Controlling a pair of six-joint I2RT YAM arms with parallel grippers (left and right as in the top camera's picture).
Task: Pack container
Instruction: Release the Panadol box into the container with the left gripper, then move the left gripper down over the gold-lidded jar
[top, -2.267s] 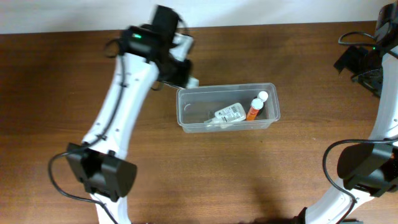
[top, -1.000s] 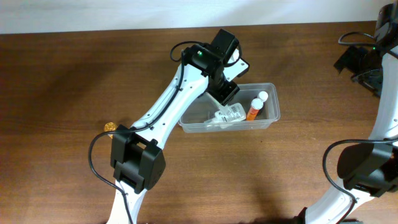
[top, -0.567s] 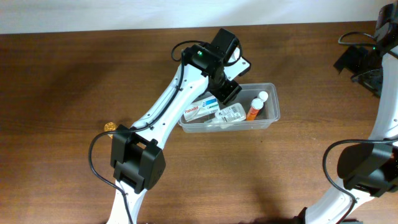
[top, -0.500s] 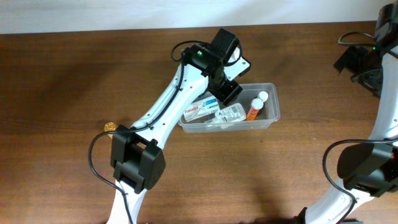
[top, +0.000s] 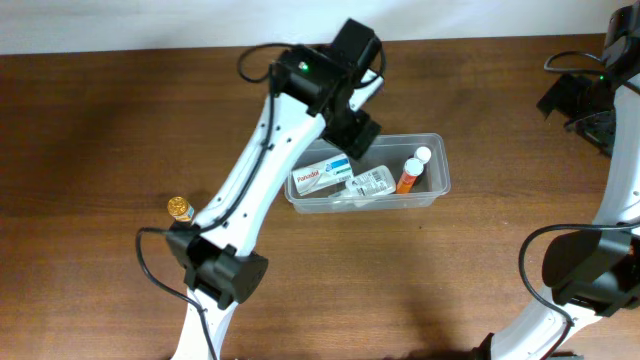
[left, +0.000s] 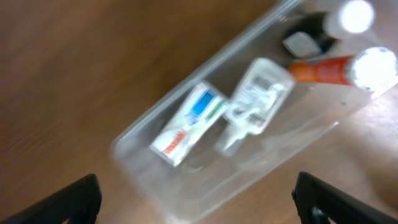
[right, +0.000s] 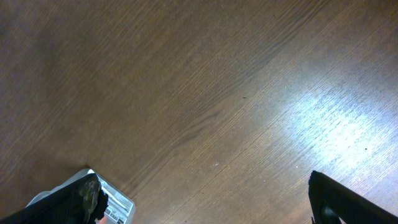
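The clear container (top: 372, 205) sits mid-table. In it lie a white box with blue and red print (top: 321, 173), a clear labelled bottle (top: 368, 182) and an orange tube with a white cap (top: 411, 171). My left gripper (top: 356, 124) hovers over the container's far left corner, open and holding nothing. The left wrist view looks down on the container (left: 249, 168), box (left: 189, 121), bottle (left: 258, 93) and tube (left: 323, 70), with the left gripper (left: 199, 205) spread wide above them. My right gripper (top: 585, 100) is at the far right edge, open over bare wood (right: 205, 202).
A small gold-capped item (top: 179, 207) stands on the table by the left arm's base. A white-capped dark bottle (left: 348, 22) shows at the container's far end. The clear container's end (right: 115, 208) peeks in beside the right gripper's left finger.
The left gripper opened and the white box now lies in the container. The gripper then lifted and drew back toward the far side. The right arm has not moved.
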